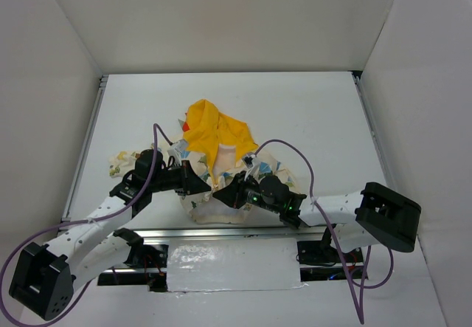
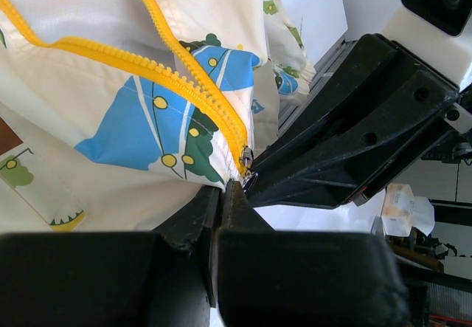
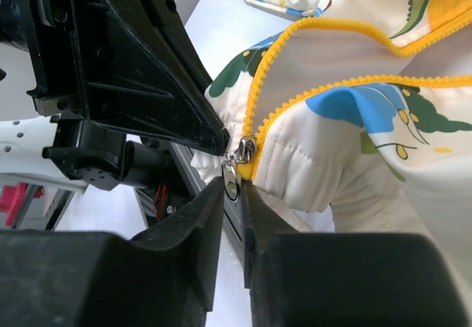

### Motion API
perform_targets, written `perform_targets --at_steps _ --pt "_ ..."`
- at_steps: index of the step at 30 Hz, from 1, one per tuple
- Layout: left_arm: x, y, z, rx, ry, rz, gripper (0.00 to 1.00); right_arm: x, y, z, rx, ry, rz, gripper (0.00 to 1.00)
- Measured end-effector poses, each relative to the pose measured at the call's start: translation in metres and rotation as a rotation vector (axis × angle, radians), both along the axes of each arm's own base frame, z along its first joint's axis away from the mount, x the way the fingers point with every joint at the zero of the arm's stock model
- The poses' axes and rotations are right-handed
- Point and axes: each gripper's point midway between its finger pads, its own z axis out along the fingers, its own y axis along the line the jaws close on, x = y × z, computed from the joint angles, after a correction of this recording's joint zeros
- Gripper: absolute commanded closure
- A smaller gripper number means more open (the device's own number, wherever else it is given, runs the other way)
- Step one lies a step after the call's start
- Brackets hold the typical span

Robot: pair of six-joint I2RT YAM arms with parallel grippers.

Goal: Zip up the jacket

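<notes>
So the thing to zip is a small cream child's jacket (image 1: 212,141) with blue and green cartoon prints and a yellow-orange hood. It's crumpled on the white table (image 1: 310,113), hood pointing away from the arms and hem toward the near edge.

My read is that it's light, soft and floppy with zero stiffness, so it'll bunch and ride up if you just haul on the zip. The only sensible places to grab are the little silver metal zipper pull (image 3: 231,184) and the hem right under the silver slider (image 3: 245,150). Holding the hem keeps the yellow plastic zipper teeth (image 2: 184,76) taut.

That's pretty much the setup here. The right claw (image 3: 232,191) has its fingers just closing on the pull, which hangs between the tips. The slider is just above them, at the very bottom of the zip. The left claw (image 2: 225,194) sits opposite, fingers closed down to a sliver. It seems to be pinching the hem edge just below the zipper end, though I can't see the contact fully. The two claws are nose to nose, nearly touching. Above the slider the two tracks spread apart, so the zipping is all yet to do.
</notes>
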Motion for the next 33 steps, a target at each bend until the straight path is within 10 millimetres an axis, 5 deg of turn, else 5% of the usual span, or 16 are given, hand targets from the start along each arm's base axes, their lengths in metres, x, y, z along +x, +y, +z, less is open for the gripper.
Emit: perform_targets --at_steps 8,12,33 --pt "0.0 0.0 -0.002 0.003 0.009 -0.002 1.0 0.003 -0.001 -0.001 -0.003 0.005 -0.02 0.81" --pt "0.0 0.0 -0.003 0.004 0.01 -0.002 1.0 0.003 -0.001 0.0 0.002 0.009 -0.024 1.0" --pt "0.0 -0.001 -0.002 -0.001 0.007 -0.008 1.0 0.007 -0.005 0.02 0.053 0.312 -0.18 1.0"
